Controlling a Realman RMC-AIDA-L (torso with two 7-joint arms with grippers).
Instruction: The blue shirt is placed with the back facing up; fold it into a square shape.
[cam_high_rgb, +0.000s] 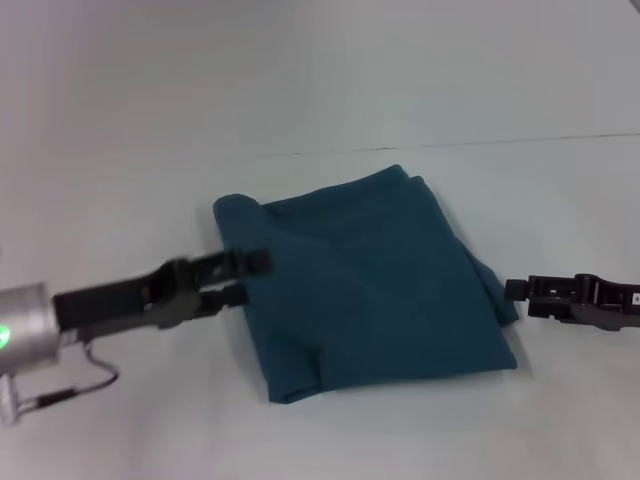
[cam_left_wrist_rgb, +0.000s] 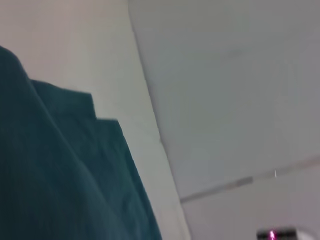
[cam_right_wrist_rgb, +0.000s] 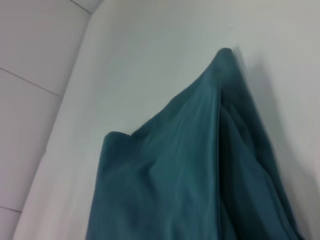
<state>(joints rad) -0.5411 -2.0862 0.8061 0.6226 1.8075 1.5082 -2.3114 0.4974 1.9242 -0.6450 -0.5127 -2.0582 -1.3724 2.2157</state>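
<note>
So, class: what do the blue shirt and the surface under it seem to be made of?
The blue shirt: soft knit fabric, probably cotton, matte; it creases and lies in limp folded layers. The table: a smooth, hard, pale surface, possibly laminate or painted board, with a faint sheen and no visible grain. The exact material is unclear.

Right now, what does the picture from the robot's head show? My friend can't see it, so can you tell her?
A blue shirt, folded into a rough square, lies on a white table. The left gripper reaches in at the shirt's left edge with its fingers apart, and the right gripper sits by the shirt's right edge.
</note>
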